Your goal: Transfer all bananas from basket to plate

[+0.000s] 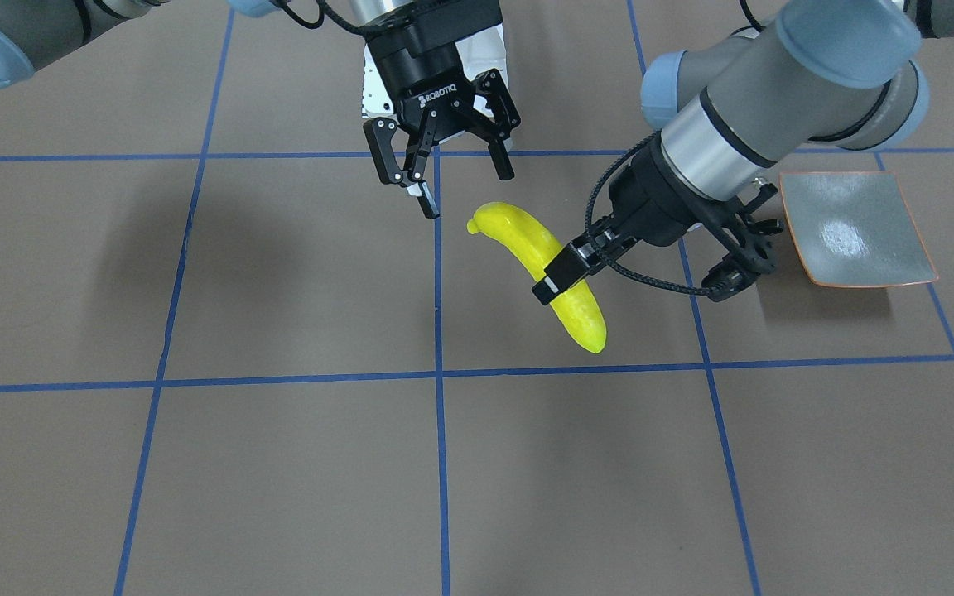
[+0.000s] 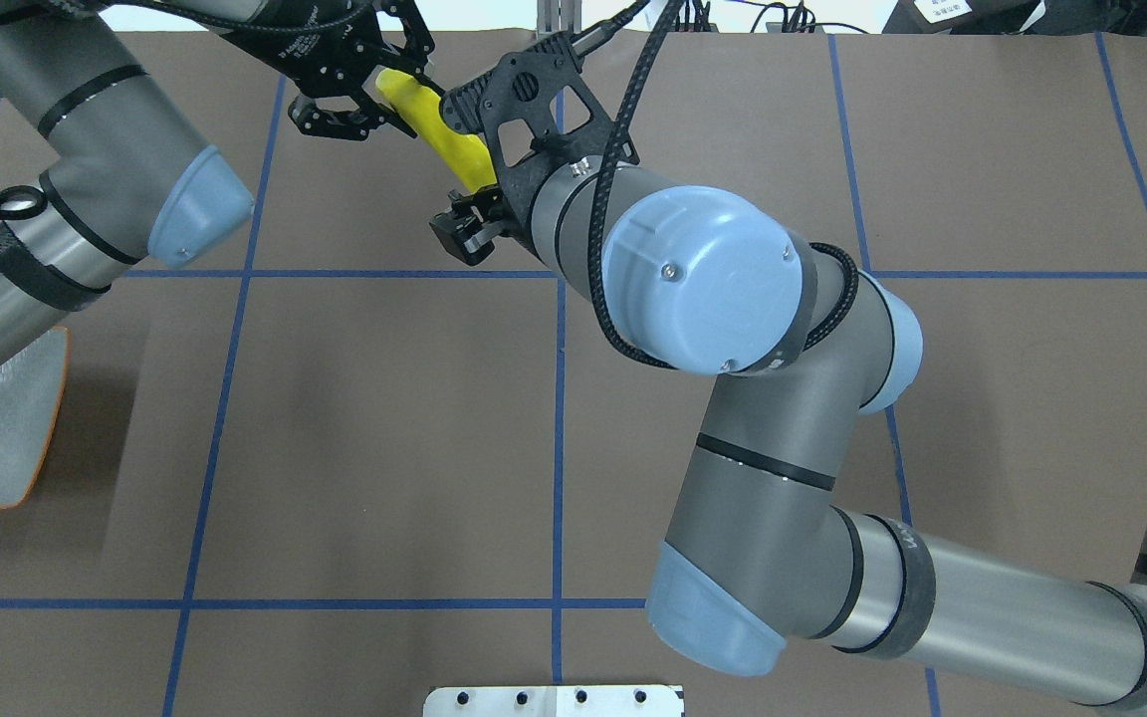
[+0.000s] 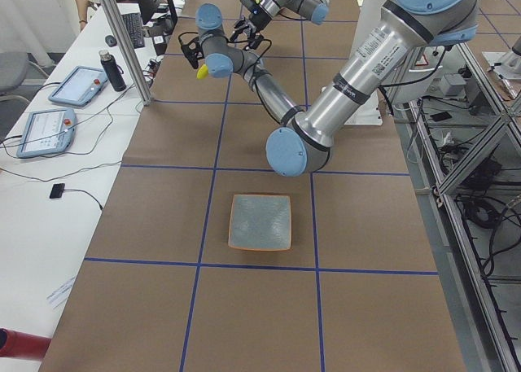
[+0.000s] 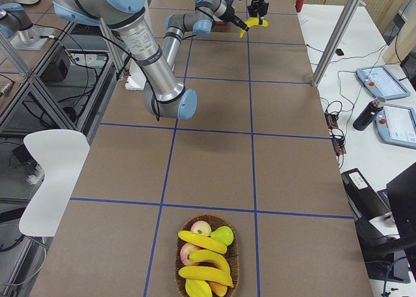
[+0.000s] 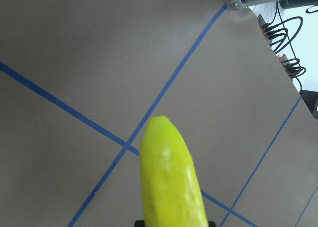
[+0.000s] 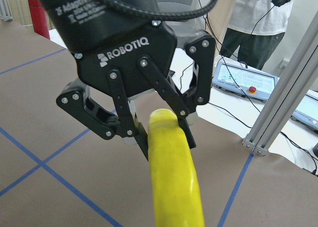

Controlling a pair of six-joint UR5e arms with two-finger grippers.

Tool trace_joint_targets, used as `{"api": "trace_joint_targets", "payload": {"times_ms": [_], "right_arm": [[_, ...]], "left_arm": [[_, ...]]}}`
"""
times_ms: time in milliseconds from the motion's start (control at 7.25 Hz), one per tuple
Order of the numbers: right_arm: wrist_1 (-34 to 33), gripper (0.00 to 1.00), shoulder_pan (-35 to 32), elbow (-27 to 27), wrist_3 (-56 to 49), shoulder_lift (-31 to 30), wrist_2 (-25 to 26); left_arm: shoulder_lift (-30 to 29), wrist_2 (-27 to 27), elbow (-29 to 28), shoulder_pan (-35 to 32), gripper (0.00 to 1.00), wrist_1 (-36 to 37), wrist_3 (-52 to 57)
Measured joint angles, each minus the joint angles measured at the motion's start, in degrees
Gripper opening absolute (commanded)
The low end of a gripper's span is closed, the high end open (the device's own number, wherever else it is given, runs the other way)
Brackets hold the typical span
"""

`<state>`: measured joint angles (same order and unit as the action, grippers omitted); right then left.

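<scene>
1. Exterior front-facing view: the word "ROBOTIQ" stands in white letters on the black body of the right end effector (image 1: 467,189). Its two fingers are spread apart and grip nothing. One fingertip is just beside the stem end of the banana (image 1: 527,240), with a gap between them.
2. In the right wrist view the same word is on the left end effector (image 6: 166,132). Above it is a smaller white line that I can read only partly.
3. The left end effector is closed on the banana around its middle and holds it in the air above the tabletop (image 1: 278,480), near the plate (image 1: 854,228) but not over it.
4. The banana is bright yellow, smooth, glossy and curved, a little greenish at the free tip.
5. The plate is square and shallow, with a shiny grey-green face and a thin orange-brown rim. It lies flat on the brown tabletop, which blue tape lines (image 1: 438,463) divide.
6. The basket (image 4: 177,261) is woven, brown and oval, and sits well apart from the plate at the robot's right end. In it lie other bananas (image 4: 207,258), a green pear (image 4: 222,235) and round pale-red fruit (image 4: 201,229).
</scene>
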<state>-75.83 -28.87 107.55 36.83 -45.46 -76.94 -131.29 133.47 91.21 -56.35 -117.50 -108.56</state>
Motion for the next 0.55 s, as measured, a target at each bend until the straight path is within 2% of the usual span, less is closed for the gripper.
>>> {"api": "trace_joint_targets", "payload": {"times_ms": [276, 552], "right_arm": [[0.0, 1.0, -5.3, 0.0, 1.9, -2.7, -7.9], [-0.3, 1.0, -12.3, 0.0, 2.3, -6.6, -18.2]], "left_arm": [[4.1, 0.4, 2.1, -2.2, 0.0, 0.0, 2.6], [11.1, 0.9, 6.6, -3.2, 0.0, 0.1, 8.8]]}}
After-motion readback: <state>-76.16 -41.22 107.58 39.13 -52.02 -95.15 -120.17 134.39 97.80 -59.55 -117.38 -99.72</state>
